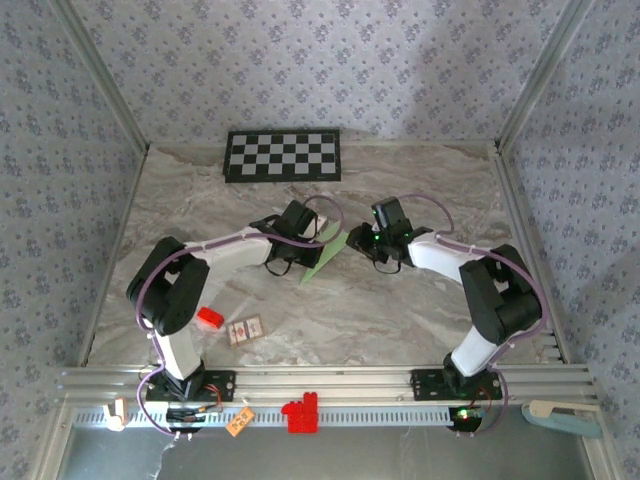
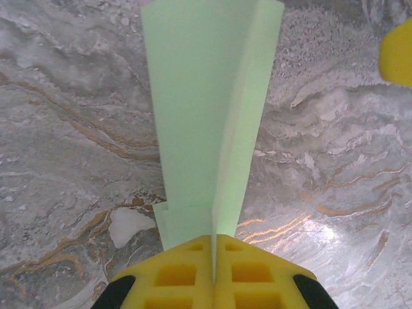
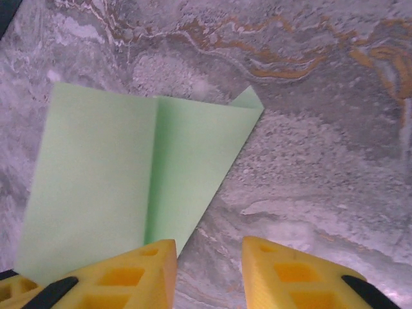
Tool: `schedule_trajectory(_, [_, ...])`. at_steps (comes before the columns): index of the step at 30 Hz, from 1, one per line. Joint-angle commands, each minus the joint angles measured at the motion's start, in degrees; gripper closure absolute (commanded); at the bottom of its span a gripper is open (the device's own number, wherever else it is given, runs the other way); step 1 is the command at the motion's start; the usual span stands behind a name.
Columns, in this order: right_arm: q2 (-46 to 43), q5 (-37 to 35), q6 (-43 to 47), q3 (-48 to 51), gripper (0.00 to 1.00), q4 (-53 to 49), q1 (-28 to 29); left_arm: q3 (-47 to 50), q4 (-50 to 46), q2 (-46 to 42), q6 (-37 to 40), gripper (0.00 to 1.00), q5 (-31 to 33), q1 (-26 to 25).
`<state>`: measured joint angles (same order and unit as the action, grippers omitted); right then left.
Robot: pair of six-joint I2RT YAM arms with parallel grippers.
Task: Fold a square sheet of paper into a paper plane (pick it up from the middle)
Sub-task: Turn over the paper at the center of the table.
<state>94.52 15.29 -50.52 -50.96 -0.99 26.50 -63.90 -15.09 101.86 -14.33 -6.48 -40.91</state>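
Left end effector (image 2: 212, 257) is pinching the paper plane (image 2: 193, 109) right on its centre fold, fingers pressed together, paper running out toward 12 o'clock in the wrist view. Right end effector (image 3: 209, 257) is spread and holds nothing; the plane lies flat on the counter (image 3: 335, 161) at its 10 o'clock. Seen from above, the plane sits mid-counter, left arm reaching in from 8 o'clock with elbow bent, right arm from 4 o'clock, wrists angled down. My read: a crease step. Hold the left pinch firm, slide the right in low, press along the fold, don't drag.
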Motion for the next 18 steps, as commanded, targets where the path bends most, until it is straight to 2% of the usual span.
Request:
schedule_trajectory(1, [3.2,3.1,0.3,-2.2,0.72,0.8,-0.2,-1.5,-0.7,0.6,2.2,0.95,0.7,-0.3])
schedule_trajectory(8, [8.6,6.4,-0.1,-5.3,0.81,3.8,-0.1,-0.3,1.1,0.0,2.0,0.94,-0.6,-0.2])
schedule_trajectory(18, [14.1,9.2,-1.9,-7.6,0.84,6.6,0.0,0.6,2.0,-0.8,1.7,0.94,-2.5,-0.3])
